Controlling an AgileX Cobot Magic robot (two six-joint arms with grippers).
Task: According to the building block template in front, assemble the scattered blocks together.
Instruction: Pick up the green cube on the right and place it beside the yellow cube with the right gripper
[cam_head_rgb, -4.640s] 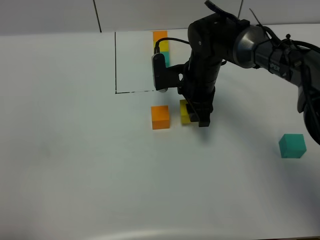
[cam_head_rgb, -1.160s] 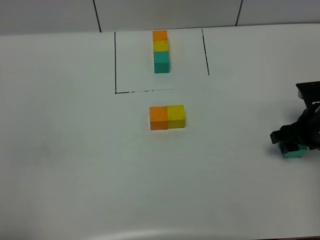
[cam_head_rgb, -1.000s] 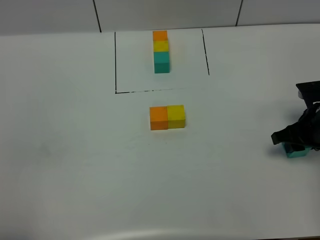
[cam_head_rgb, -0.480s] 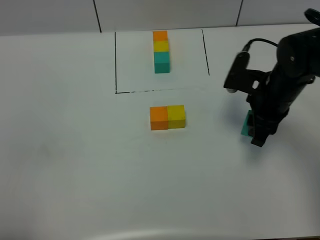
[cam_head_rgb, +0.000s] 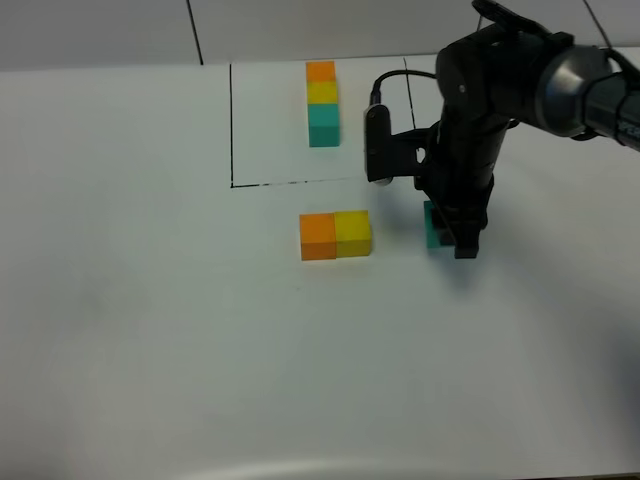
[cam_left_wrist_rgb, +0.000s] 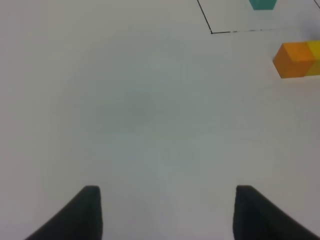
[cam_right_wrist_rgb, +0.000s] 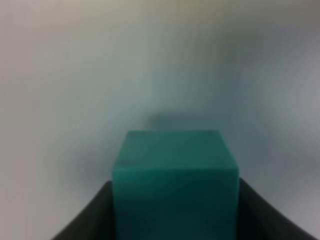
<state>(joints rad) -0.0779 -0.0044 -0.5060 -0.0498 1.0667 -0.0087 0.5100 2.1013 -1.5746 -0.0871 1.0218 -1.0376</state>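
Note:
The building block template (cam_head_rgb: 321, 100), an orange, yellow and teal row, lies inside the black outline (cam_head_rgb: 232, 130) at the back. In front of it an orange cube (cam_head_rgb: 318, 236) and a yellow cube (cam_head_rgb: 352, 232) sit side by side, touching. My right gripper (cam_head_rgb: 452, 232) is shut on the teal cube (cam_head_rgb: 433, 225), a short gap to the right of the yellow one. The right wrist view shows that teal cube (cam_right_wrist_rgb: 174, 180) held between the dark fingers (cam_right_wrist_rgb: 90, 220). My left gripper (cam_left_wrist_rgb: 167, 215) is open over bare table, and the orange cube (cam_left_wrist_rgb: 295, 59) lies far off.
The white table (cam_head_rgb: 150, 330) runs wide on the left and front. The right arm (cam_head_rgb: 500, 90) reaches in from the right, over the outline's right line. A grey wall with seams borders the table's far edge.
The right gripper has carried the teal cube from the table's right edge leftward to just right of the yellow cube. The orange and yellow pair has not moved.

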